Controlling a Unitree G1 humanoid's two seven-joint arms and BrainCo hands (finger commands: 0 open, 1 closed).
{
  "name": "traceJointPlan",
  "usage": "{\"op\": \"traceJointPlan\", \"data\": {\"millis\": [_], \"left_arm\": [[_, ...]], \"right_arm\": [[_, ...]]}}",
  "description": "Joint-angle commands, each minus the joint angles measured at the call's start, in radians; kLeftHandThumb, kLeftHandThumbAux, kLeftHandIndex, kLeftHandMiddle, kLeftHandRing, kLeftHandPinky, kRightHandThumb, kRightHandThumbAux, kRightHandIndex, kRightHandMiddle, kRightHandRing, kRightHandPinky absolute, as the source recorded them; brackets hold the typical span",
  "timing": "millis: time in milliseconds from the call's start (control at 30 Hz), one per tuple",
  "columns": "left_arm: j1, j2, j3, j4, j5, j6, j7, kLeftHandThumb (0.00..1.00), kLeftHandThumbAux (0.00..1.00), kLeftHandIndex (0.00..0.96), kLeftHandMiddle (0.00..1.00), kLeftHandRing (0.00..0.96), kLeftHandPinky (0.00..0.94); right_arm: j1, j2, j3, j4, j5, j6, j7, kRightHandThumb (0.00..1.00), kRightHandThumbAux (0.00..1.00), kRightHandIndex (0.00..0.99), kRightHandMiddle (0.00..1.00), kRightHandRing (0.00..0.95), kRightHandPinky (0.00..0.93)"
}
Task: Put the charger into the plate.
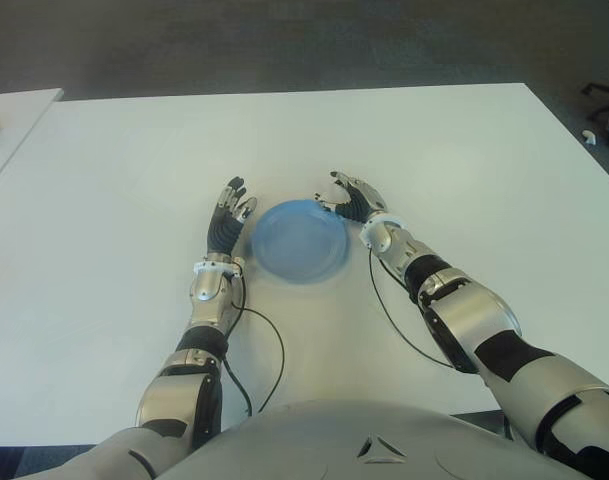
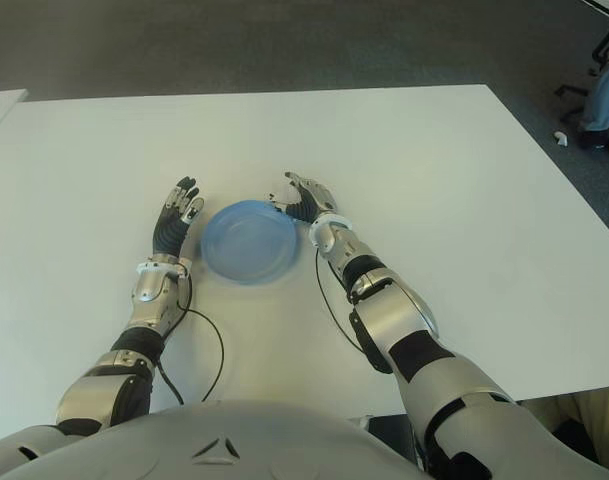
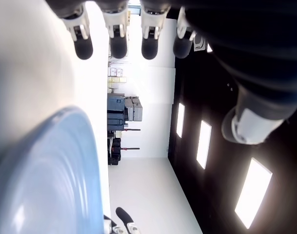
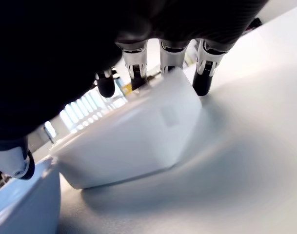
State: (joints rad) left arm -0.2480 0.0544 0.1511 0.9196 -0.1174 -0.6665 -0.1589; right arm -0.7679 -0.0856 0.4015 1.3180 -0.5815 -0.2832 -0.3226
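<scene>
A round blue plate (image 1: 302, 240) lies on the white table (image 1: 464, 170) between my two hands. My right hand (image 1: 346, 198) is at the plate's far right rim, fingers nearly open. In the right wrist view a white blocky charger (image 4: 133, 136) sits tilted on the table under that hand. Its fingertips (image 4: 138, 73) stand open behind the charger and the thumb (image 4: 11, 158) is at its other side, beside the plate's rim (image 4: 21, 204). In the eye views the hand mostly hides the charger. My left hand (image 1: 229, 215) shows just left of the plate, fingers (image 3: 118, 44) straight and holding nothing.
Thin black cables (image 1: 274, 350) run from both wrists back over the table toward my body. A second white table (image 1: 14, 110) stands at the far left. A chair with blue cloth (image 2: 602, 90) stands on the dark floor at the far right.
</scene>
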Motion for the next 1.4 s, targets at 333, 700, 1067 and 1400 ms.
{"op": "traceJointPlan", "data": {"millis": [333,700,1067,1400], "left_arm": [[0.056,-0.001,0.014,0.024,-0.031,0.068,-0.043,0.082,0.559,0.0,0.001,0.0,0.0],[0.056,0.002,0.023,0.026,-0.038,0.059,-0.051,0.05,0.556,0.0,0.004,0.0,0.0],[0.046,0.013,0.035,0.044,-0.045,0.06,-0.069,0.044,0.546,0.0,0.008,0.0,0.0],[0.033,0.021,0.047,0.07,-0.051,0.054,-0.093,0.053,0.551,0.0,0.011,0.0,0.0]], "right_arm": [[0.056,-0.006,-0.048,0.026,0.062,0.031,0.092,0.0,0.422,0.0,0.344,0.421,0.269],[0.066,-0.079,-0.031,0.019,0.04,-0.005,0.098,0.0,0.386,0.0,0.465,0.502,0.386],[0.063,-0.165,0.012,-0.004,0.007,-0.042,0.087,0.0,0.391,0.0,0.507,0.538,0.41],[0.057,-0.21,0.065,-0.018,-0.037,-0.051,0.062,0.0,0.375,0.0,0.504,0.507,0.301]]}}
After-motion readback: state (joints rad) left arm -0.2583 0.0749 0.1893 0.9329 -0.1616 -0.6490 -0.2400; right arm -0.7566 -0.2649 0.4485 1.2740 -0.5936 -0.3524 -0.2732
